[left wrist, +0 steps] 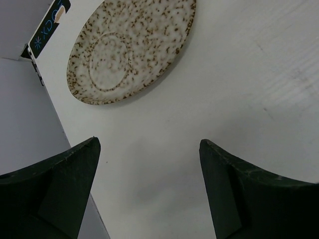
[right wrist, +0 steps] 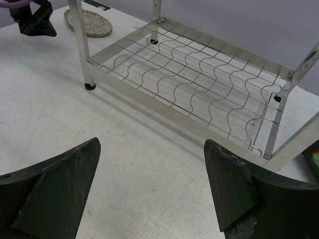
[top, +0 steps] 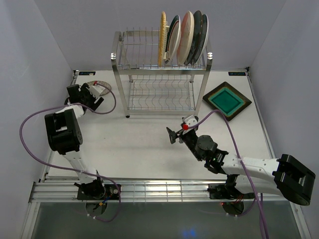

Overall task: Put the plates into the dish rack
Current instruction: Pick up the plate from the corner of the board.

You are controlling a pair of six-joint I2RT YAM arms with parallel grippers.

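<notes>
The dish rack (top: 159, 74) stands at the back middle of the table, with several plates upright in its top tier, among them a yellow woven one (top: 162, 37) and a pink-cream one (top: 186, 36). A small speckled round plate (top: 103, 87) (left wrist: 127, 47) lies flat at the back left. My left gripper (top: 96, 93) (left wrist: 149, 149) hovers just short of it, open and empty. A brown square plate with a teal centre (top: 227, 99) lies right of the rack. My right gripper (top: 178, 128) (right wrist: 152, 149) is open and empty in front of the rack's bare lower shelf (right wrist: 199, 79).
The left wall and the table's edge with a label (left wrist: 47, 27) run close beside the speckled plate. The rack's front left leg (right wrist: 85, 59) stands between the two grippers. Purple cables (top: 30, 129) trail from both arms.
</notes>
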